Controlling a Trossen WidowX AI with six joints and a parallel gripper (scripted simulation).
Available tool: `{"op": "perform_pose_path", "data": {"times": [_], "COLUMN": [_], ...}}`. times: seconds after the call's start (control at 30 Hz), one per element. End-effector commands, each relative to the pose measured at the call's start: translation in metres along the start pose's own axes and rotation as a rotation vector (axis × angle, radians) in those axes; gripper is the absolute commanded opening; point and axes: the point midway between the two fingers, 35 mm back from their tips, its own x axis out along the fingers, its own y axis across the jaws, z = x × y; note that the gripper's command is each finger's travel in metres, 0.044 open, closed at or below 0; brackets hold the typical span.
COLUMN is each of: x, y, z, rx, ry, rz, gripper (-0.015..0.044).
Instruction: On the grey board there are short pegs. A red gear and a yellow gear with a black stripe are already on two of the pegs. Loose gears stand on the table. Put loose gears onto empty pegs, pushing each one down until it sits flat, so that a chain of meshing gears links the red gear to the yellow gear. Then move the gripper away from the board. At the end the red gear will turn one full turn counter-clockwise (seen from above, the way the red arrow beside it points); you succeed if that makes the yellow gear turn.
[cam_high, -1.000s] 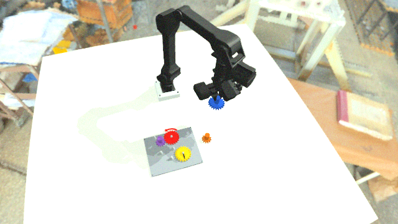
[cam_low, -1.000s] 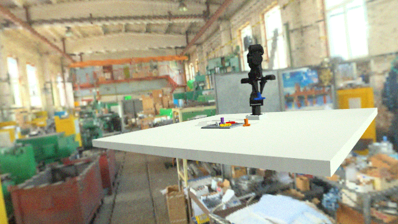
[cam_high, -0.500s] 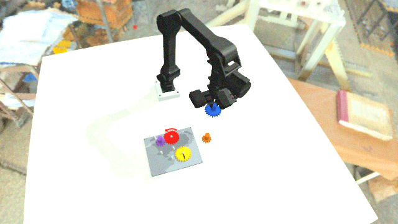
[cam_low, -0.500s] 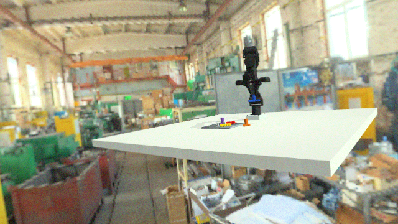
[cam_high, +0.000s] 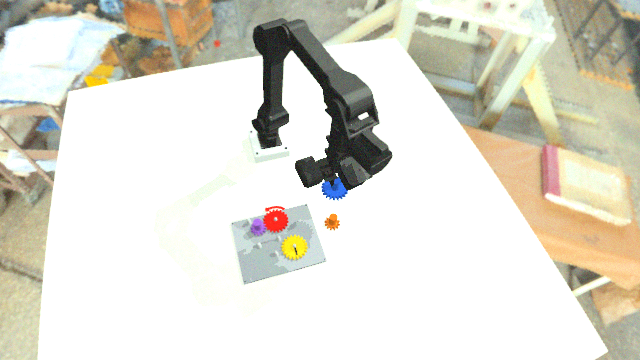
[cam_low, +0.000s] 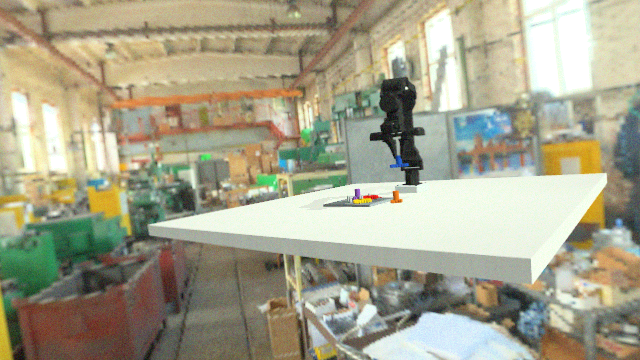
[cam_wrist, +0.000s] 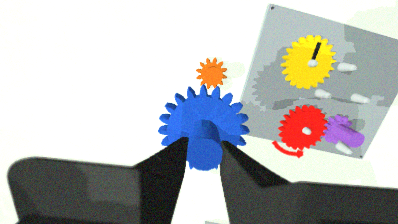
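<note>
My gripper (cam_wrist: 204, 145) (cam_low: 398, 156) is shut on the handle of the blue gear (cam_high: 334, 190) (cam_low: 398, 165) (cam_wrist: 200, 112), held in the air above the table, off the board's edge. The grey board (cam_high: 260, 270) (cam_wrist: 260, 60) carries the red gear (cam_high: 275, 222) (cam_wrist: 295, 125) and the yellow gear (cam_high: 294, 249) (cam_wrist: 305, 72) with its black stripe. The purple gear (cam_high: 258, 227) (cam_wrist: 340, 125) (cam_low: 357, 194) is on the board beside the red gear. Bare pegs (cam_high: 259, 245) (cam_wrist: 360, 98) stand between and beside them. The orange gear (cam_high: 332, 222) (cam_low: 396, 197) (cam_wrist: 212, 73) stands on the table next to the board.
The white table (cam_high: 425, 280) (cam_low: 450, 225) bears the arm's base (cam_high: 270, 153) behind the board. A red arrow (cam_wrist: 287, 151) lies beside the red gear. The purple gear's upright handle (cam_wrist: 352, 135) rises above the board close to the red gear.
</note>
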Motion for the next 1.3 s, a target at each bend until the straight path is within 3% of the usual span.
{"op": "perform_pose_path", "data": {"times": [0.0,1.27], "x": [0.004,0.029], "y": [-0.007,-0.092], "z": [0.004,0.028], "rx": [-0.001,0.004], "ry": [0.006,0.006], "rz": [0.000,-0.014], "gripper": [0.0000,0.0000]}}
